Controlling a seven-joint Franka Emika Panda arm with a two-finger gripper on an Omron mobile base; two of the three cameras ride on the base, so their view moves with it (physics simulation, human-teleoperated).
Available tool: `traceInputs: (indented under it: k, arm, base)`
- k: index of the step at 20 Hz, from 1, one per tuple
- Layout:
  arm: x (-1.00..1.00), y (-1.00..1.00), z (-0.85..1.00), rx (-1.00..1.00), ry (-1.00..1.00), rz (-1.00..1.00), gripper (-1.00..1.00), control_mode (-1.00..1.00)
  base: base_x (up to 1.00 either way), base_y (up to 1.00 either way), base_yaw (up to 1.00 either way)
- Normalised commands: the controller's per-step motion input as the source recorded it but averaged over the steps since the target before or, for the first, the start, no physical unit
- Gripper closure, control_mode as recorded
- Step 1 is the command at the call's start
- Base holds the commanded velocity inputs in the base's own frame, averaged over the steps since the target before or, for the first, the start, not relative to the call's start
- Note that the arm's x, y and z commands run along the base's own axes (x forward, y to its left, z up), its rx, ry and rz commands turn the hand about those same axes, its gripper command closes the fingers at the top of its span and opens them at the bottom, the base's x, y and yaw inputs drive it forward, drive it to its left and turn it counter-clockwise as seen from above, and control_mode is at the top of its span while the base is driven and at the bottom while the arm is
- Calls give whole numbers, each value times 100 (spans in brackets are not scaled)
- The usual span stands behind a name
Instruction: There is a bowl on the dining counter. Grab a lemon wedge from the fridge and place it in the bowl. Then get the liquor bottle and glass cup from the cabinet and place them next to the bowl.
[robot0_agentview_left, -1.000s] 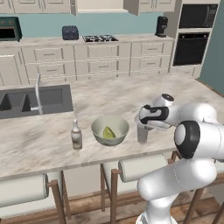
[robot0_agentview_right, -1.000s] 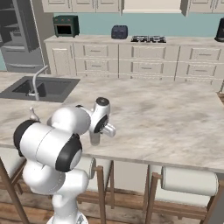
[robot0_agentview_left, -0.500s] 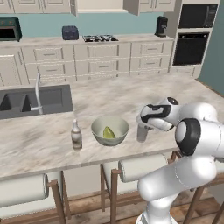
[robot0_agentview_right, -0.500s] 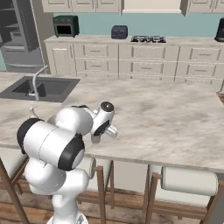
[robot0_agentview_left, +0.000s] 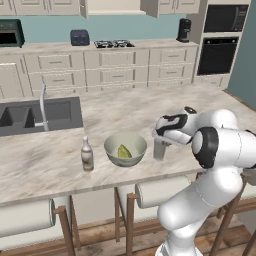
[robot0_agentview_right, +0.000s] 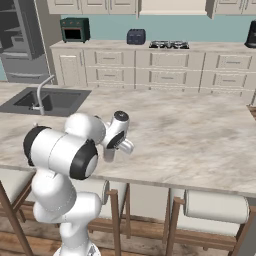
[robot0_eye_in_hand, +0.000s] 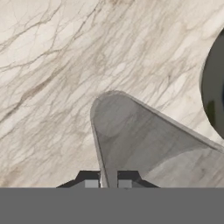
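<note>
Since prev. frame, hand w/ glass cup (robot0_agentview_left: 159, 149) shifted a bit left toward bowl, just right of bowl (robot0_agentview_left: 125, 148). Fingers (robot0_eye_in_hand: 91, 183) pinched on cup's wall. We judge: last step, setting cup beside bowl. Next: seat cup base flat, release, lift clear w/o tipping it. Count: 1 bowl, 1 lemon wedge (robot0_agentview_left: 123, 151) inside it, 1 liquor bottle (robot0_agentview_left: 87, 155) left of bowl, 1 cup.

- arm (robot0_agentview_right: 75, 150) was hunched over the counter (robot0_agentview_right: 190, 140)
- sink (robot0_agentview_right: 50, 100) and tap (robot0_agentview_right: 42, 92) sat left
- fridge (robot0_agentview_right: 20, 40) stood back left
- toaster (robot0_agentview_right: 135, 36) near the stove (robot0_agentview_right: 169, 44)
</note>
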Motion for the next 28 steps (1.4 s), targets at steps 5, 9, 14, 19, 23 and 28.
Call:
traceInputs:
  k: [5, 9, 14, 19, 23, 28]
  arm:
    - [11, 11, -19, 0, 3, 0, 100, -100]
    - [0, 7, -25, -1, 0, 0, -100, -100]
    - [-7, 0, -9, 0, -2, 1, -100, -100]
    - [-5, 0, 0, 0, 0, 0, -100, -100]
    - [-32, 0, 30, -1, -4, 0, -100, -100]
    - [-24, 0, 51, -5, -7, 0, -100, -100]
  base:
    - [0, 0, 0]
    - [0, 0, 0]
    - [0, 0, 0]
    - [0, 0, 0]
    - [0, 0, 0]
    - [0, 0, 0]
